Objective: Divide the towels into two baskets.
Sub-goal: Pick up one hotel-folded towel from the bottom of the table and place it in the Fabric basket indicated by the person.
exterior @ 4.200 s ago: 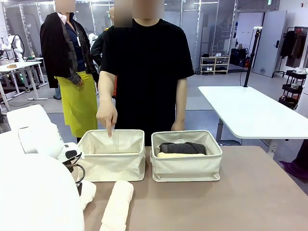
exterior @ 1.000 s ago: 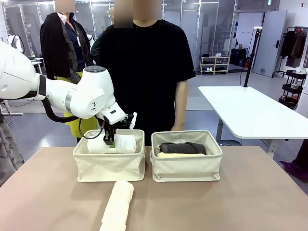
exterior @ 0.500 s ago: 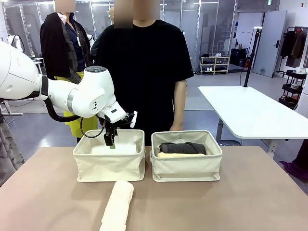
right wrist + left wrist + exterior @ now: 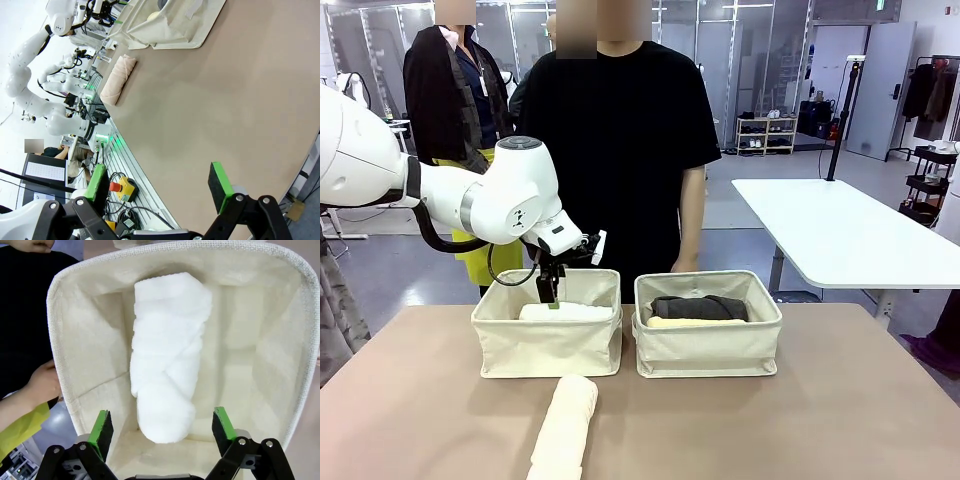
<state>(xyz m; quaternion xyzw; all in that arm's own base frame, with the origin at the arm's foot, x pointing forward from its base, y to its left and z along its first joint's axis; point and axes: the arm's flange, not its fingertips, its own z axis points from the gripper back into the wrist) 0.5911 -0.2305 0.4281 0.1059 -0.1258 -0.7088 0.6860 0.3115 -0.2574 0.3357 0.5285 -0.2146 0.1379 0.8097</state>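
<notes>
Bright, even overhead light – soft shadows, sharp focus, wide-angle bending in wrist views.

So the tan table (image 4: 840, 400) is carrying three things directly on its top. The cream canvas left basket (image 4: 545, 348) is sitting toward the far side. The other basket (image 4: 708, 352) is sitting just beside it, to its right. A white towel roll (image 4: 565, 432) is lying on the bare tabletop just in front of the left basket, angled slightly.
</notes>
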